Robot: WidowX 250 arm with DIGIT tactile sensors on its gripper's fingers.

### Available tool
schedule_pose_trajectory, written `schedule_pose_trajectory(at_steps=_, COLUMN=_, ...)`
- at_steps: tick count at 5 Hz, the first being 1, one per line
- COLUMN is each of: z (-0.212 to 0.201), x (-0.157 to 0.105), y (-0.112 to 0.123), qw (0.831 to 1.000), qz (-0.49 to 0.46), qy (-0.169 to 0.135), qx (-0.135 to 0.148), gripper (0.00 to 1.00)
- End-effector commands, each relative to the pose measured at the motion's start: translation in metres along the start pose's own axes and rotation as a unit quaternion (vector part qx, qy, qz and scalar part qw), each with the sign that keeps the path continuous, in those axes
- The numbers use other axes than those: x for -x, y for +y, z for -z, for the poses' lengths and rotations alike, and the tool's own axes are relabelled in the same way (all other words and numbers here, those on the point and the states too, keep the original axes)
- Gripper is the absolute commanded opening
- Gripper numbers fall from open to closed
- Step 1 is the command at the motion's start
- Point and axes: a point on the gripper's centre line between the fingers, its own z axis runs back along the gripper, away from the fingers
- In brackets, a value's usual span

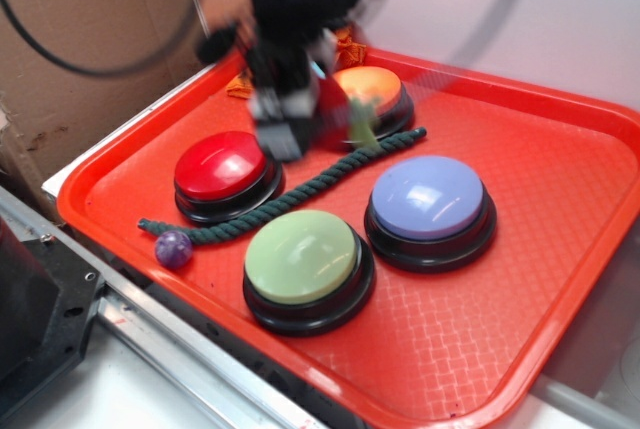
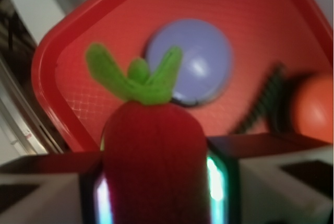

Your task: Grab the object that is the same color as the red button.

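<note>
Wrist view: gripper (image 2: 156,192) pinching strawberry (image 2: 151,151) between both fingers, leaves pointing out.

Exterior shows the blurred arm over the tray (image 1: 560,279), strawberry held off the surface between the red button (image 1: 220,164) and orange button (image 1: 368,87). Grasp step looks done. Next move, if any: a straight lift with the grip kept firm. Rope (image 1: 300,189) lies just below; open room is upward, with buttons crowding either side.

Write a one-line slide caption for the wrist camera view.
Gripper shut on a fuzzy red plush strawberry with green felt leaves, above a red tray holding a lavender dome button.
</note>
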Motion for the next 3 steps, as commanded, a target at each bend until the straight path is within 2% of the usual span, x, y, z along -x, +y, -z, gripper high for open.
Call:
schedule_pose_trajectory(at_steps=1, z=-0.058, x=0.025, y=0.002, qw=0.968, qz=-0.233, qy=0.004, qx=-0.089, gripper=0.0)
schedule_pose_trajectory(at_steps=2, z=-0.068, x=0.032, y=0.01, qw=0.942, qz=-0.318, qy=0.01, qx=-0.104, gripper=0.0)
schedule_pose_trajectory(at_steps=3, z=-0.063, x=0.032, y=0.024, qw=0.95, qz=-0.311, qy=0.009, qx=-0.04, gripper=0.0)
